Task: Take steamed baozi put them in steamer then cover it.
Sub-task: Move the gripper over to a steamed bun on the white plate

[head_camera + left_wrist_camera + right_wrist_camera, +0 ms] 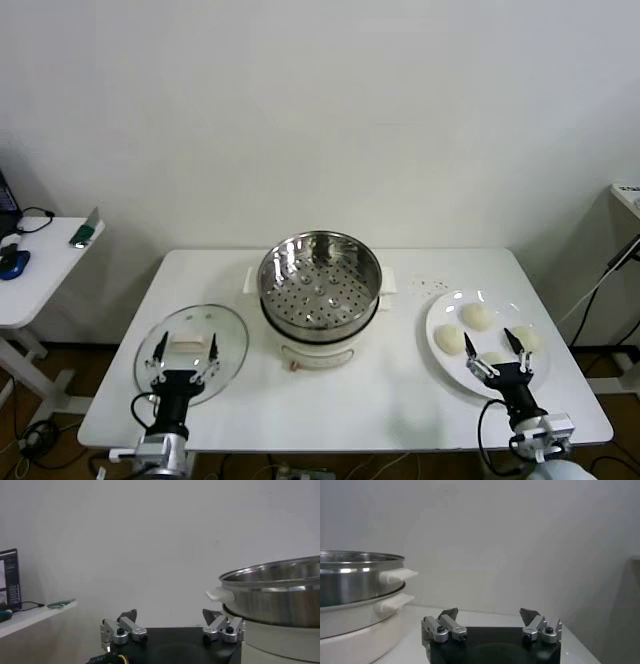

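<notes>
The steamer (320, 283), a shiny steel basket with a perforated bottom, stands empty on its white pot base at the table's middle. The steamed baozi (478, 316), four showing, lie on a white plate (440, 312) at the right. The cover (190, 352), a clear glass lid with a cream handle, lies flat at the left. My left gripper (186, 348) hovers open over the cover. My right gripper (494, 343) stands open above the plate's near side, beside the baozi. Each wrist view shows open, empty fingers (127, 616) (449, 613) and the steamer (280, 592) (355, 580) to one side.
A white side table (40, 265) with a cable and small items stands at the far left, apart from the work table. A white wall rises behind. Another table edge (626, 195) shows at the far right.
</notes>
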Motion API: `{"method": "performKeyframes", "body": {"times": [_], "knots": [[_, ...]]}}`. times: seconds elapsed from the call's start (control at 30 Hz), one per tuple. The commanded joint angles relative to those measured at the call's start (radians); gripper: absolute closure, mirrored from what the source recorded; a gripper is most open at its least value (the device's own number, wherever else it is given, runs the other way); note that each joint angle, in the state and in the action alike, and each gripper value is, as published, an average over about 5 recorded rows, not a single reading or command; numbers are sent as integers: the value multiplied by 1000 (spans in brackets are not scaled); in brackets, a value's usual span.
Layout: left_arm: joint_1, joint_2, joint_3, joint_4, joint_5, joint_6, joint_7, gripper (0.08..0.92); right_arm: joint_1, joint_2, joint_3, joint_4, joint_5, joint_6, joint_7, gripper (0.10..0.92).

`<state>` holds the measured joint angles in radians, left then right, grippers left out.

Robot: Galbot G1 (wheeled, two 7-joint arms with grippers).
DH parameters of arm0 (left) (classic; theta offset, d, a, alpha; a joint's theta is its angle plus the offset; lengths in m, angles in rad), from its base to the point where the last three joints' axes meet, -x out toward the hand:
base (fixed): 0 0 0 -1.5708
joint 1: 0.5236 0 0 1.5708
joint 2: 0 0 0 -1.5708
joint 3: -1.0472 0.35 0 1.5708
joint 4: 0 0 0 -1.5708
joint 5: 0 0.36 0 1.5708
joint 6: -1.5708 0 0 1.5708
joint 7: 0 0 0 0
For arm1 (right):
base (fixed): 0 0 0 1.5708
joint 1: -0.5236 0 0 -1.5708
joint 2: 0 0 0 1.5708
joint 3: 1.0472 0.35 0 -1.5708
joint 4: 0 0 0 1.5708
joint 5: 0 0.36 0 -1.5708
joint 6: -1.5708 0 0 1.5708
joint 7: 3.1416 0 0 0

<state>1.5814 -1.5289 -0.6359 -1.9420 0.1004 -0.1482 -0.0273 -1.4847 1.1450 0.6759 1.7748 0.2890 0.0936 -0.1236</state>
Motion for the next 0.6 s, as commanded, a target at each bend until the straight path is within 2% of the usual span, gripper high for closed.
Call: {"method": "performKeyframes", "body": {"times": [0.03, 0.33, 0.6], "knots": [[0, 2, 3, -2, -3, 5, -10, 177, 95, -195, -10, -67, -108, -91, -158, 203], [4, 16, 15, -5, 0, 2, -15, 177, 392, -575, -212, -249, -224, -249, -565, 203], [4, 30, 19, -2, -1, 5, -7, 177, 955, -692, -729, -492, -352, -209, -867, 203]]}}
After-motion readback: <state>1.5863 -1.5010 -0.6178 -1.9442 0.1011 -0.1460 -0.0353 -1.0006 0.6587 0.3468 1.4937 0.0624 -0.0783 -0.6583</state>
